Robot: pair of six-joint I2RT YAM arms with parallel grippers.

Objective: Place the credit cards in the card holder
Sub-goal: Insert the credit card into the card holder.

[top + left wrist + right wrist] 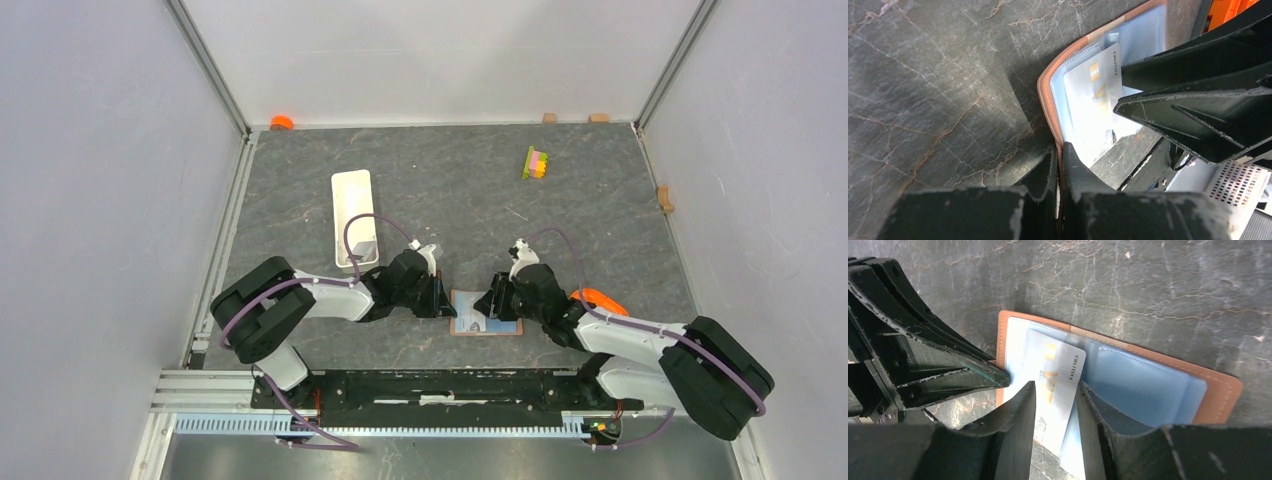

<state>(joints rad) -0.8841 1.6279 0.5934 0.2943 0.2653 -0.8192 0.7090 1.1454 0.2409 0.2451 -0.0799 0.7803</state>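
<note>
The reddish-brown card holder (505, 326) lies open on the table between my two grippers, its pale blue pockets facing up (1148, 385). One pale credit card (1060, 367) with gold print lies aslant on its left half, partly tucked under a clear pocket. My left gripper (1060, 160) is shut on the card holder's brown left edge (1045, 95). My right gripper (1057, 395) is open just above the card, one finger over it and the other just past its right edge. In the top view the left gripper (447, 300) and right gripper (493, 301) nearly meet over the holder.
A long white tray (354, 200) lies at the back left with a small grey thing (365, 249) at its near end. An orange object (601, 298) sits beside the right arm. A coloured block stack (536, 162) and small wooden blocks (664, 197) lie further back.
</note>
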